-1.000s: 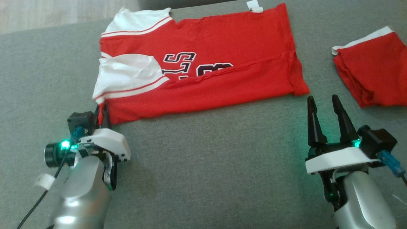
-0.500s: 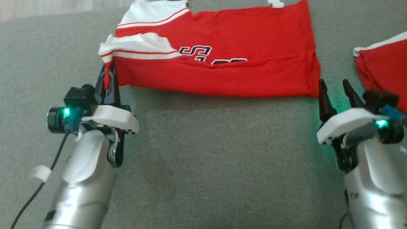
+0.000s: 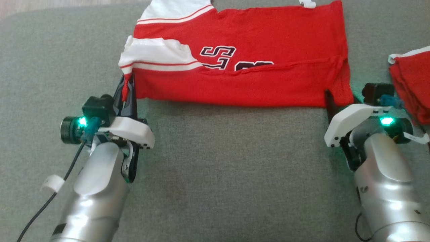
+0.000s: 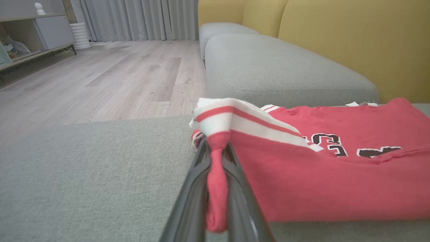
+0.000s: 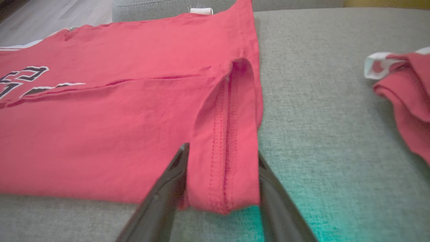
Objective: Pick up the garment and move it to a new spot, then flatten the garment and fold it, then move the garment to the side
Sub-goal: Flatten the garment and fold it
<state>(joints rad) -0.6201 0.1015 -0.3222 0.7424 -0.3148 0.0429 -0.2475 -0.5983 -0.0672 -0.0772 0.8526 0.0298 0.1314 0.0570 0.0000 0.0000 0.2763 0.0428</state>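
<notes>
Soft, even daylight fills all three views, bright without harsh glare, and the garment [image 3: 255,37] casts only a thin dark shadow along its near edge on the grey cushion [image 3: 235,168]. Green lamps [image 3: 387,121] on both wrists throw a teal tint on the cushion, strongest in the right wrist view just beside the right gripper [image 5: 222,151]. The head view is slightly soft and grainy, and in both wrist views the dark fingers [image 4: 188,201] nearest the lens blur.
</notes>
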